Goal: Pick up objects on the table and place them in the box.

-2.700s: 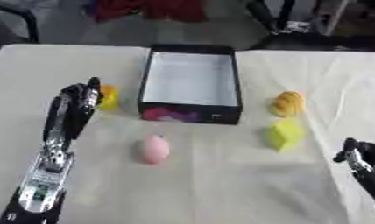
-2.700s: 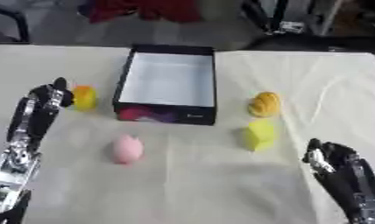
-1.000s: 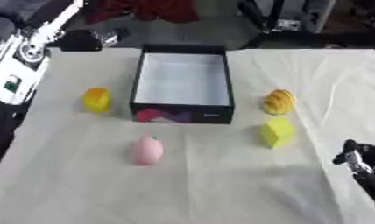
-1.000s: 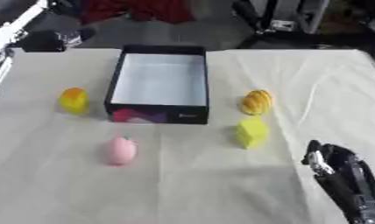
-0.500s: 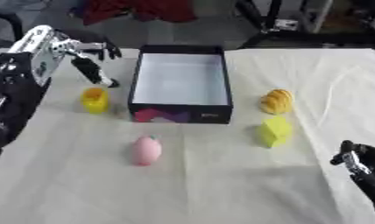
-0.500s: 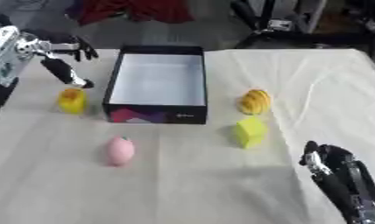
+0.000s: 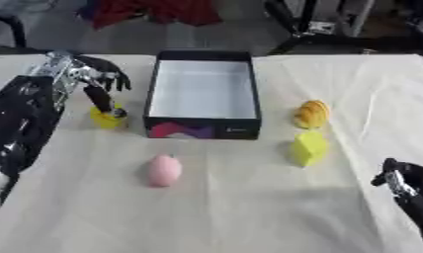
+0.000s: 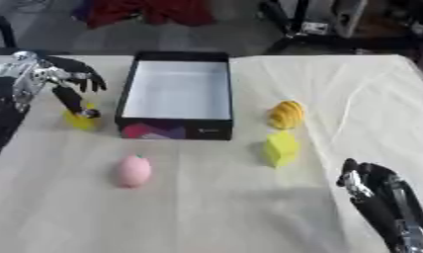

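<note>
My right hand (image 8: pixel 375 190) sat idle at five o'clock, fingers curled on nothing. My left hand (image 7: pixel 87 78) hovered spread at ten o'clock, one finger reaching down onto the small yellow object (image 7: pixel 107 117) just left of the box (image 7: pixel 203 94).

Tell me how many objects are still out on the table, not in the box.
4. A small yellow object left of the box, under the left hand; a pink one in front; an orange-yellow one and a yellow block to its right. The box looks empty.
</note>
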Motion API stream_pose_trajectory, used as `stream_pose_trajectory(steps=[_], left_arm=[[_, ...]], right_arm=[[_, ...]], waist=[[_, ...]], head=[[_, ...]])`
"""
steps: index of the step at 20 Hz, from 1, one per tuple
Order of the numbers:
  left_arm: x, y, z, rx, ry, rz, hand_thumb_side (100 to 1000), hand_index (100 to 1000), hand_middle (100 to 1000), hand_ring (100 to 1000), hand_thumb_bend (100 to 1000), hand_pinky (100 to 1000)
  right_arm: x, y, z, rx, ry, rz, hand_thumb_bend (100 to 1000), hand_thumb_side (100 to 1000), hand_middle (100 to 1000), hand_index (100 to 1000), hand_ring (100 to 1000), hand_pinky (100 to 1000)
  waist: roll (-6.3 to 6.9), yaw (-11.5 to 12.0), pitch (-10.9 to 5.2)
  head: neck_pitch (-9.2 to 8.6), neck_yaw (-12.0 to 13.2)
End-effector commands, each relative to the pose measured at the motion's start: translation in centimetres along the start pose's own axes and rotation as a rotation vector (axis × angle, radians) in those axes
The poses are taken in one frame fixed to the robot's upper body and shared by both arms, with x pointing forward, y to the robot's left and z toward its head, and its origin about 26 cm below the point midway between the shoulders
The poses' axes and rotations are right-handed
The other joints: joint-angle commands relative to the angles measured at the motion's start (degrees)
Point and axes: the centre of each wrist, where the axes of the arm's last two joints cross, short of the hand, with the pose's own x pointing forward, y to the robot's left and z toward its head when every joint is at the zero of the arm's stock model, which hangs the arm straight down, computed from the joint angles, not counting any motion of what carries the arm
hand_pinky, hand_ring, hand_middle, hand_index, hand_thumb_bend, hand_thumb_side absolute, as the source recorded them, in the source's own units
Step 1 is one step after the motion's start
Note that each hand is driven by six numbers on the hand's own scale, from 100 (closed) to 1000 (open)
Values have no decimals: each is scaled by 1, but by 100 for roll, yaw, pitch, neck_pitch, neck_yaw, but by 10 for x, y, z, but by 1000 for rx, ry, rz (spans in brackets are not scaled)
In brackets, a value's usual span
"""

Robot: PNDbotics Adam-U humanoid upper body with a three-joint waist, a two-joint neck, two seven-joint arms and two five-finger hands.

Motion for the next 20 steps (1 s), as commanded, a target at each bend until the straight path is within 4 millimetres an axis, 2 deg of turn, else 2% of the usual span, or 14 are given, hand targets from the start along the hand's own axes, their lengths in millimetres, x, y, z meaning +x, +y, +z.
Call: stream_pose_trajectory(steps=[1,4,6,9,12,15,17,20], left_arm=[[-15,7,10,-38,35,-13,409,879,742,694,370,787],[-19,1,9,-136,28,-22,387,869,731,682,340,780],[-21,-2,10,-172,32,-21,352,821,667,622,288,736],[-24,-2,13,-163,54,-23,299,658,501,476,191,569],[-28,2,20,-102,78,-17,307,589,449,428,170,513],[-31,21,34,-8,93,-10,310,586,436,417,172,516],[-31,41,47,100,87,-6,324,595,432,415,176,527],[-18,73,63,286,38,10,331,594,421,407,177,528]], right_arm=[[4,-5,-1,1,-14,16,100,566,430,454,513,704],[3,-5,-1,0,-12,17,100,566,430,454,513,704],[3,-5,-1,0,-11,17,100,566,430,454,513,704],[3,-5,0,-3,-9,18,100,567,430,454,513,704],[2,-5,0,-3,-7,18,100,568,429,454,513,704],[2,-5,1,-3,-4,18,100,570,429,454,513,704],[1,-5,2,-4,-2,18,100,572,429,454,513,704],[0,-4,2,-1,2,17,100,576,429,453,513,704]], waist=[[25,12,-176],[22,18,-179],[17,20,-180],[12,25,-180],[5,28,-180],[-1,34,-186],[-6,42,-190],[-14,54,-198]], head=[[-11,-14],[-11,-20],[-11,-27],[-11,-32],[-11,-42],[-11,-51],[-11,-53],[-11,-32]])
